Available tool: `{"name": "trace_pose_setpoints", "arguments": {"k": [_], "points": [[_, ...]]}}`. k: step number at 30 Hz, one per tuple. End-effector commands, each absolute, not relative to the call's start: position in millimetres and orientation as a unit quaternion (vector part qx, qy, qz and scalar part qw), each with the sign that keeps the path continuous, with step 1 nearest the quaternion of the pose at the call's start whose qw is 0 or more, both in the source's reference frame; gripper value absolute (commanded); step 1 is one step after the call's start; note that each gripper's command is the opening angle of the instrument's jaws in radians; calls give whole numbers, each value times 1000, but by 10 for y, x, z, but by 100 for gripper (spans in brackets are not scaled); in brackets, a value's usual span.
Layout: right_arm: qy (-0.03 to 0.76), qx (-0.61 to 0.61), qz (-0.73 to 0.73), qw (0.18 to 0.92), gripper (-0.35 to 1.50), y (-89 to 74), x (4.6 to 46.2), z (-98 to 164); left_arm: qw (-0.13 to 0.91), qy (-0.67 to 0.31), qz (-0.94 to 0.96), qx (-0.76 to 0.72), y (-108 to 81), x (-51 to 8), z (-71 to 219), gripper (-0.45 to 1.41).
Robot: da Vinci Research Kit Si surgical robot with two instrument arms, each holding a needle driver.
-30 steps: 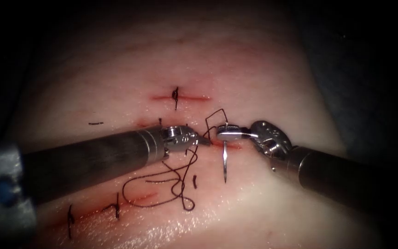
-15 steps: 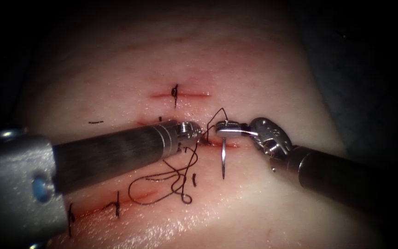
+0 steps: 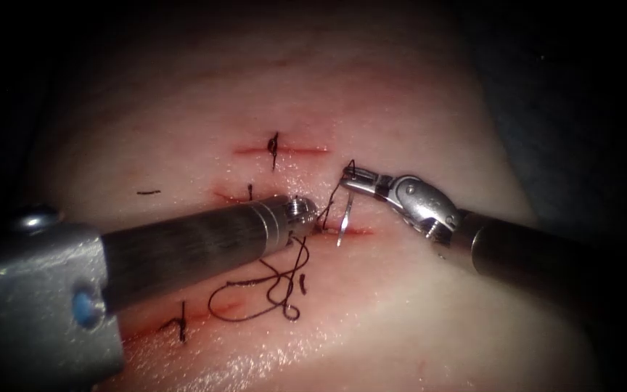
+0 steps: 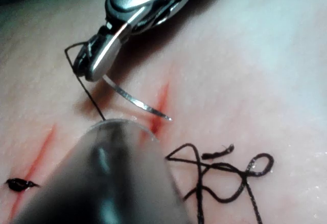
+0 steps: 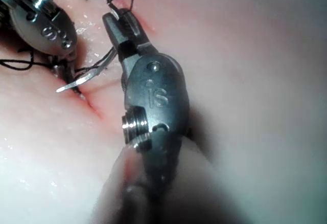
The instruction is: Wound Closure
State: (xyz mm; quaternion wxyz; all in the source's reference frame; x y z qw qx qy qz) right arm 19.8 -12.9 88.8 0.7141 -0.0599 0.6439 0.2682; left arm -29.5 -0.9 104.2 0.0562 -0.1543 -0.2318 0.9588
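My right tool (image 3: 352, 178) comes in from the right and is shut on the curved needle (image 3: 344, 221) close to its thread end. The needle hangs free over the short red cut (image 3: 357, 232), its point just above the cut and not in the tissue. The same hold appears in the left wrist view, right tool (image 4: 91, 63) and needle (image 4: 135, 101), and in the right wrist view, right tool (image 5: 120, 24) and needle (image 5: 84, 75). My left tool (image 3: 312, 215) reaches in from the lower left, its tip at the cut's left end beside the needle's point (image 5: 60, 88). Dark thread (image 3: 263, 290) runs from the needle into loose loops.
A cut with one stitch (image 3: 273, 149) lies farther back. Another stitched cut (image 3: 181, 325) lies at the lower left. A short cut end of thread (image 3: 149, 193) rests on the tissue at the left. The left tool's thick shaft (image 3: 183, 250) covers the area left of the cut.
My right tool has risen and swung back, lifting and tilting the needle so its point sits higher and nearer the cut. The left tool has kept its tip at about the same place by the cut.
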Motion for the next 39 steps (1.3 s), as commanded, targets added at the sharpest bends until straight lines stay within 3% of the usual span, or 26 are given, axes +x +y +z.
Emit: {"name": "trace_pose_setpoints", "arguments": {"k": [1, 7, 10, 25, 39], "points": [[644, -65, 263, 716, -35, -125, 206, 900, 56, -231, 959, -155, -6, -300, 1046, 7], [642, -75, 251, 721, -35, -129, 209, 905, 59, -232, 958, -155, -5, -301, 1045, 31], [639, -83, 245, 724, -35, -123, 207, 901, 62, -233, 958, -154, -5, -301, 1045, 34], [638, -110, 201, 735, -35, -150, 224, 911, 74, -235, 957, -155, -5, -300, 1040, 29], [643, -100, 188, 736, -35, -161, 233, 920, 85, -234, 953, -173, -1, -299, 1026, 36]]}}
